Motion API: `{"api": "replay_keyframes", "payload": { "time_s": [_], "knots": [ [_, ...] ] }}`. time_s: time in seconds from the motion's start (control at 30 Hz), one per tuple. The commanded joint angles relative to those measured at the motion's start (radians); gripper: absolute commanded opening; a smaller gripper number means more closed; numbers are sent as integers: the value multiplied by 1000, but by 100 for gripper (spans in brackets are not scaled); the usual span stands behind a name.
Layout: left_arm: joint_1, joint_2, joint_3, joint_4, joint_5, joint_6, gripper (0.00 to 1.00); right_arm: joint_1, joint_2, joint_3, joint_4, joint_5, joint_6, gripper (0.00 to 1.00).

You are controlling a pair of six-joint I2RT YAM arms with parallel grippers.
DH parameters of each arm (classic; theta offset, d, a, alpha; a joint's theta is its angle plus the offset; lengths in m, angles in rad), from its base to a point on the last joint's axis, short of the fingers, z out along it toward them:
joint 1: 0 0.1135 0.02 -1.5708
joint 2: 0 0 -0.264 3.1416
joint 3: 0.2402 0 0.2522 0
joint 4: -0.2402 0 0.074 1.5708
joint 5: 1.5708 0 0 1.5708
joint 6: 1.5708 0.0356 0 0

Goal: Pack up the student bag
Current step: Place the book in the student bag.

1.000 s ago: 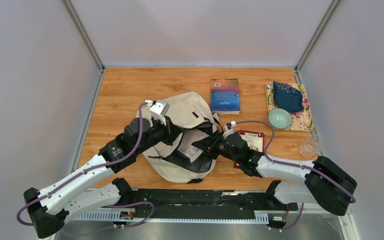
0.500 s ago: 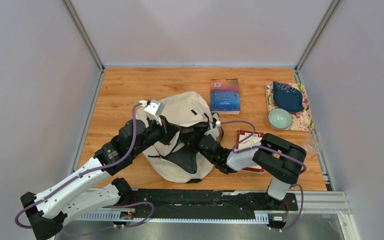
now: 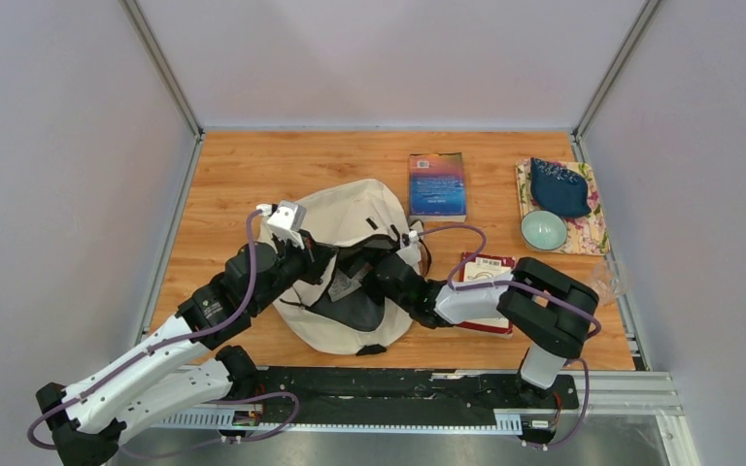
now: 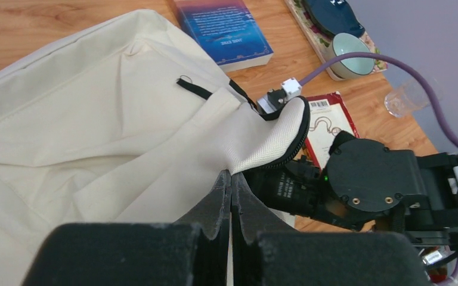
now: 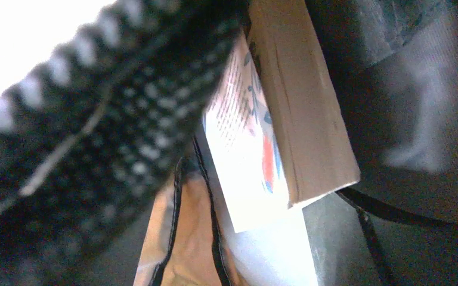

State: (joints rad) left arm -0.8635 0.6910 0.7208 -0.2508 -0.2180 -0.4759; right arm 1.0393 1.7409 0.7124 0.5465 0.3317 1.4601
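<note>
Tabletop (image 3: 243,165) of orange wood, pale grey walls (image 3: 58,146), student bag (image 3: 350,209) central

The large cream canvas backpack (image 3: 350,209) lies mid-table on the orange wooden table (image 3: 233,175) with a white-covered paperback book (image 5: 298,101) inside, a blue paperback book (image 3: 436,184) just behind-right, a red-covered booklet (image 3: 495,267) right, and farther right a floral rectangular mat (image 3: 593,233) bearing a dark blue leaf-shaped dish (image 3: 559,187) behind a pale green ceramic bowl (image 3: 543,230), a clear glass tumbler (image 3: 603,282) before it.

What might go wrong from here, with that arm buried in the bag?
The left claw pinches only a thin edge of the student bag; if the cloth slips, the opening may collapse onto the right arm. Pulling that arm out might snag the zipper or drag the book inside back out. Its elbow sits near the clear cup and may knock it.
</note>
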Motion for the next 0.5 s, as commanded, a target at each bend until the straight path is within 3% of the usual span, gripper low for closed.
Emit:
{"api": "replay_keyframes", "payload": {
  "time_s": [0.0, 0.13, 0.37, 0.47],
  "knots": [
    [0, -16, -7, 18, -75, -12, 0, -5, -155, 15, -190, -75, -96, 90],
    [0, -15, -26, 18, -106, -15, 0, 5, -257, 30, -285, -115, -228, 91],
    [0, -7, -40, 10, -126, -18, 0, 10, -348, 118, -617, -154, -349, 91],
    [0, -13, -41, 4, -139, -15, 0, 25, -429, 59, -635, -136, -372, 91]
  ]
}}
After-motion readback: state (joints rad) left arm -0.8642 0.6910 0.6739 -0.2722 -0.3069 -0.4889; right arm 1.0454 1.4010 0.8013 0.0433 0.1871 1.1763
